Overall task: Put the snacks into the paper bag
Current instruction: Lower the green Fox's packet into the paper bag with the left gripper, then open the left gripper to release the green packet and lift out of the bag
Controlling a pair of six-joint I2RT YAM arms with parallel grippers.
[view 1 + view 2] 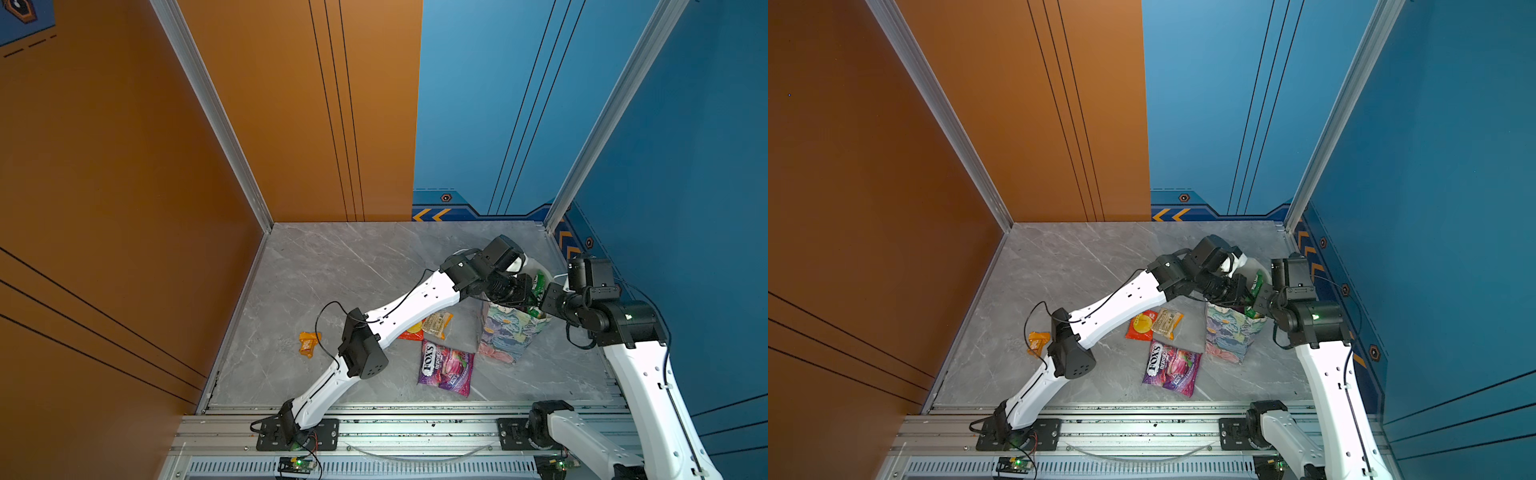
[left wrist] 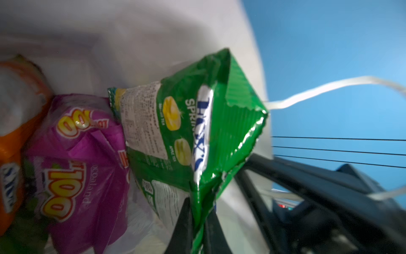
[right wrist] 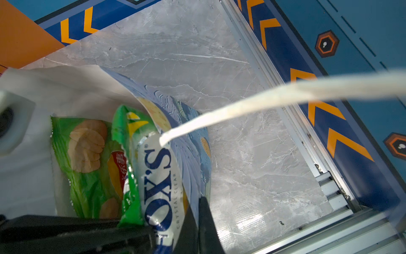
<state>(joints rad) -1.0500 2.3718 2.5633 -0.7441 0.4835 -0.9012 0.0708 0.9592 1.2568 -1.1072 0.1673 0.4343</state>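
Note:
The flowered paper bag (image 1: 505,332) (image 1: 1227,336) stands upright at the right of the table. My left gripper (image 2: 198,211) (image 1: 532,297) is shut on a green Fox's packet (image 2: 197,123) (image 3: 158,171), hanging in the bag's mouth. My right gripper (image 3: 196,211) (image 1: 540,309) is shut on the bag's wall (image 3: 186,140). Inside lie a purple packet (image 2: 83,171), an orange packet (image 2: 11,154) and a large green chip bag (image 3: 87,158). On the table lie a purple Fox's packet (image 1: 446,368), a red packet (image 1: 1140,325), a tan bar (image 1: 437,324) and a small orange packet (image 1: 308,343).
A white cord handle (image 3: 263,99) loops out past the right wrist camera. The blue side wall (image 1: 665,208) stands close behind the bag. An aluminium rail (image 1: 415,428) runs along the front edge. The left arm's elbow (image 1: 361,349) hangs over the table's left half.

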